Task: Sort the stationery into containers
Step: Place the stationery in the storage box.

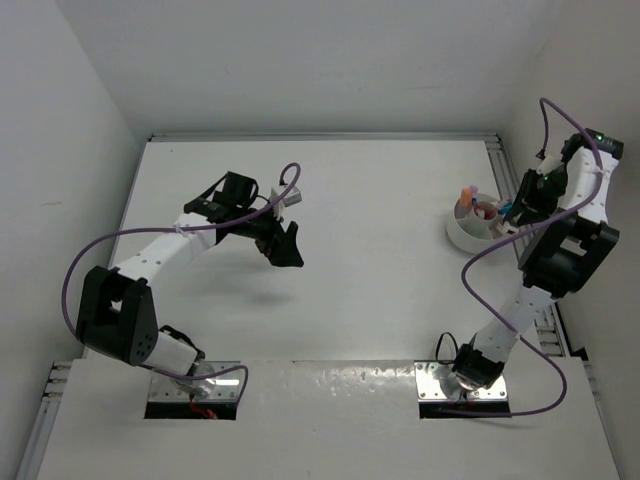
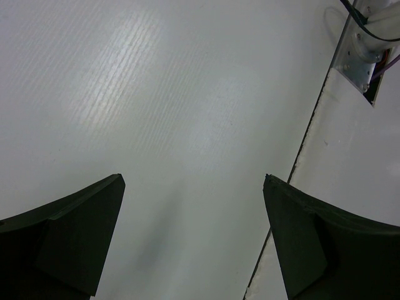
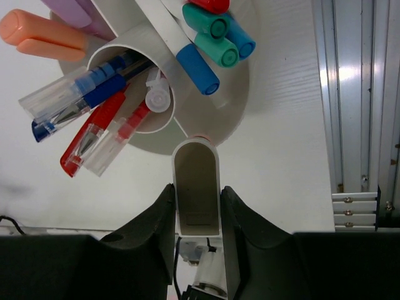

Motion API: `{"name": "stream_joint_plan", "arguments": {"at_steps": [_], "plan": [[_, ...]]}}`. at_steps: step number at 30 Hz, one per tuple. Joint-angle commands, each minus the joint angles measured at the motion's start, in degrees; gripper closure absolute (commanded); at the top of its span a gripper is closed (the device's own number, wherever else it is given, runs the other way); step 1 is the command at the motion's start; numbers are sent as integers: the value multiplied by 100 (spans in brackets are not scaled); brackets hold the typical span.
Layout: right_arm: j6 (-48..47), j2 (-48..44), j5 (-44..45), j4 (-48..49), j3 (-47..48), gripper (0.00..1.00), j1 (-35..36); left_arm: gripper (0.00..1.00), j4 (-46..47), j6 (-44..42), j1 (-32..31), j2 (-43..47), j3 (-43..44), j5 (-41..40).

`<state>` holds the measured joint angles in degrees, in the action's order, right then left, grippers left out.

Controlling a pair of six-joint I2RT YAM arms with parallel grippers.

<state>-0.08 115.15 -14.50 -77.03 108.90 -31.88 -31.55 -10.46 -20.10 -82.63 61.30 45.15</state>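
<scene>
White tub (image 3: 236, 107) full of capped pens (image 3: 197, 69); right claw (image 3: 197, 190) tight on taupe block (image 3: 195, 167); left claw (image 2: 193, 181) wide, empty.

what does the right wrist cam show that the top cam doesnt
Only the right wrist view: the right fingers shut on a small rounded block, and clear pens in an inner cup. Only the top view: the left arm, with the left fingers open above the table. Both: the white tub and an orange highlighter.
</scene>
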Motion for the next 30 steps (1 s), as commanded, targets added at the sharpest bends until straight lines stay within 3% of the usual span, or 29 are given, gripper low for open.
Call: {"name": "stream_joint_plan", "arguments": {"at_steps": [1, 22, 27, 30], "plan": [[289, 60, 237, -154, 298, 100, 41, 0, 96, -26, 67, 1, 40, 91], [544, 411, 668, 83, 562, 93, 358, 0, 105, -62, 129, -166, 49, 152], [553, 411, 668, 83, 579, 79, 358, 0, 140, -27, 129, -201, 93, 170], [553, 411, 598, 83, 614, 64, 358, 0, 175, -18, 138, -218, 84, 179]]}}
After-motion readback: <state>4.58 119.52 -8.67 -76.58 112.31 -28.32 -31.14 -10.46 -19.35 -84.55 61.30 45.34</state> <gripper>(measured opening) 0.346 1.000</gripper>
